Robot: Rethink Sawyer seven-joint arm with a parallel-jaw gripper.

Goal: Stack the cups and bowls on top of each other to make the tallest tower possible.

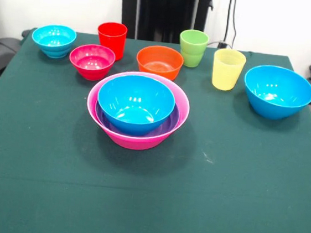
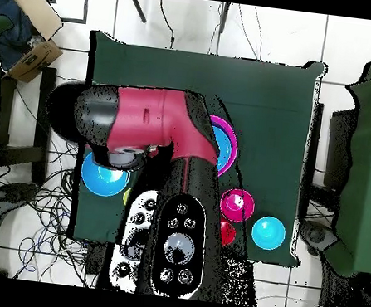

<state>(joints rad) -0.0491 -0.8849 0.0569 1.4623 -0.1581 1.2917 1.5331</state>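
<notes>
Tower near the table's centre: a pink bowl at the base, a purple bowl nested inside it, and a blue bowl seated on top. Behind it, from left to right in the front view, stand a cyan bowl, a magenta-red bowl, a red cup, an orange bowl, a green cup, a yellow cup and a second blue bowl, all upright and apart from one another. The arm fills the middle of the overhead view and hides most of the pieces; its hand is not distinguishable there and is absent from the front view, so whether it is wide or narrow cannot be told. The likely next piece is the second blue bowl, at the far right. Good practice would be to grip one rim wall, lift clear of the yellow cup beside it, centre it over the stacked blue bowl, and release only once it sits level, since glossy nested bowls can tilt.
</notes>
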